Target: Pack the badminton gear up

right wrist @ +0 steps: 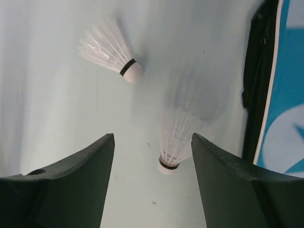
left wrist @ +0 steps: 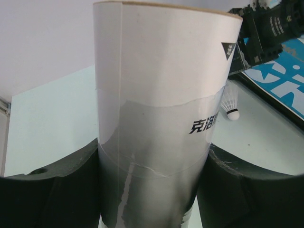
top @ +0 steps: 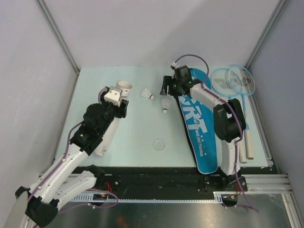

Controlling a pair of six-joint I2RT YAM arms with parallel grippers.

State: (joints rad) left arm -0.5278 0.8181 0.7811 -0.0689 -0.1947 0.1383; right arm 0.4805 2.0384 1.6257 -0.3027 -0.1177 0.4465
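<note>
Left of the blue bag [top: 199, 124], the white tube [top: 124, 86] sits open end up, gripped by the left hand [left wrist: 154, 185]. Nearer the bag, two shuttlecocks [top: 147, 94] lie on the surface [top: 137, 135]; right hand [right wrist: 153, 137] released, poised over one. Two rackets [top: 235, 80] lie right of the bag.

Pale mint-green table top [top: 137, 128], matte, evenly lit, soft shadows only. Plain light-grey panels enclose it: far wall [top: 161, 28], left wall [top: 28, 85], right wall [top: 285, 85]. Slanting aluminium posts [top: 57, 35] at both far corners. Black strip [top: 156, 178] along near table edge. Silver slotted rail [top: 266, 180] near right. Dull grey metal sheet [top: 166, 216] nearest.
</note>
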